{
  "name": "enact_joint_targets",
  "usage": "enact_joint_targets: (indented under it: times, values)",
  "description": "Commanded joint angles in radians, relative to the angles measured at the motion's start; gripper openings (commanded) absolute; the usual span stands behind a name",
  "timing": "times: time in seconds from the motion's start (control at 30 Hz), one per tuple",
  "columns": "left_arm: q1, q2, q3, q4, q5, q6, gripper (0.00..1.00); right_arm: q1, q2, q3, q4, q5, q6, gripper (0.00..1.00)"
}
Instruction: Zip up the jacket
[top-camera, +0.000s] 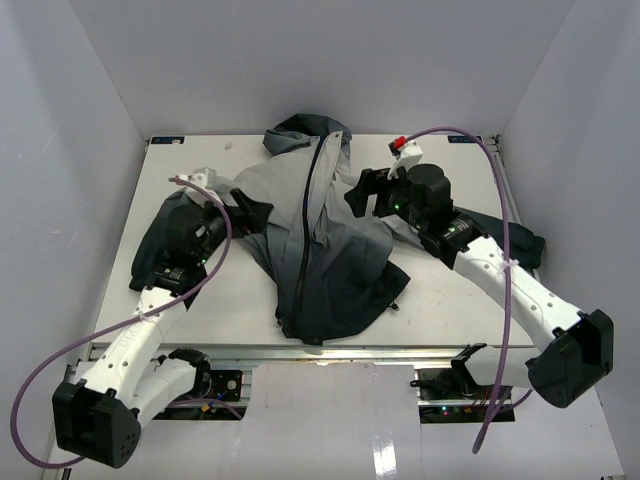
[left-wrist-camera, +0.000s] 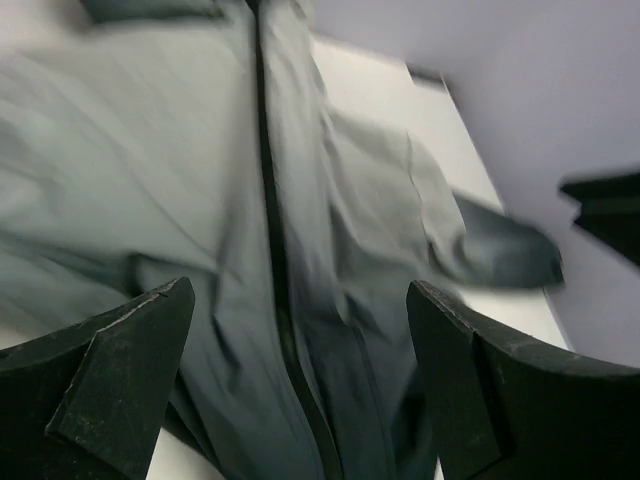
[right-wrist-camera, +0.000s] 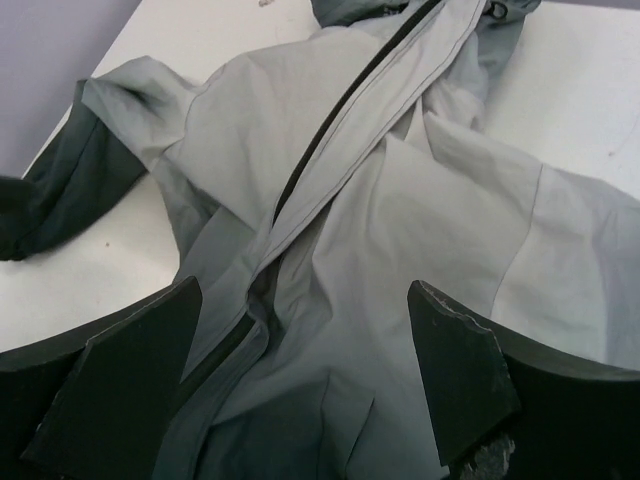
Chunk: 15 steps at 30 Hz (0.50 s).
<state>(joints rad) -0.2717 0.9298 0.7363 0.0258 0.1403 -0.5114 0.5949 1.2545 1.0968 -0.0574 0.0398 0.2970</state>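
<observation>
There is one large hooded fabric jacket (top-camera: 320, 250), fading from light grey to dark charcoal. It has one dark front zipper (top-camera: 311, 215), one hood (top-camera: 300, 132) and two long sleeves, one sleeve (right-wrist-camera: 60, 190) on each side. One flat white table (top-camera: 440, 290) lies under it. Two white-and-black robot arms stand there, the left arm (top-camera: 140, 335) and the right arm (top-camera: 520, 290). There are two black grippers, the left gripper (left-wrist-camera: 300, 340) and the right gripper (right-wrist-camera: 305, 340), with four fingers (left-wrist-camera: 120, 370) between them. Two purple cables run along the arms, one cable (top-camera: 507, 300) on each.
</observation>
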Motion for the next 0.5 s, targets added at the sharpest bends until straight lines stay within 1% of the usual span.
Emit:
enact_joint_targets:
  times: [0.0,0.07,0.13,0.27,0.4,0.47]
  values:
    - [-0.145,-0.020,-0.056,-0.008,0.046,0.041,0.98,0.041,-0.092,-0.058,-0.126,0.068,0.028,0.90]
    - [-0.206,-0.045,-0.071,-0.013,-0.008,0.061,0.98,0.053,-0.127,-0.111,-0.140,0.094,0.033,0.90]
    - [-0.263,-0.068,-0.081,-0.010,-0.027,0.067,0.98,0.064,-0.173,-0.144,-0.165,0.120,0.055,0.90]
    - [-0.366,-0.093,-0.119,0.020,-0.058,0.103,0.98,0.075,-0.244,-0.201,-0.100,0.077,0.059,0.90]
    - [-0.382,-0.135,-0.193,0.135,-0.043,0.114,0.98,0.077,-0.288,-0.225,-0.073,0.118,0.045,0.90]
    - [-0.382,-0.151,-0.207,0.145,-0.053,0.112,0.98,0.075,-0.293,-0.228,-0.080,0.140,0.041,0.90]
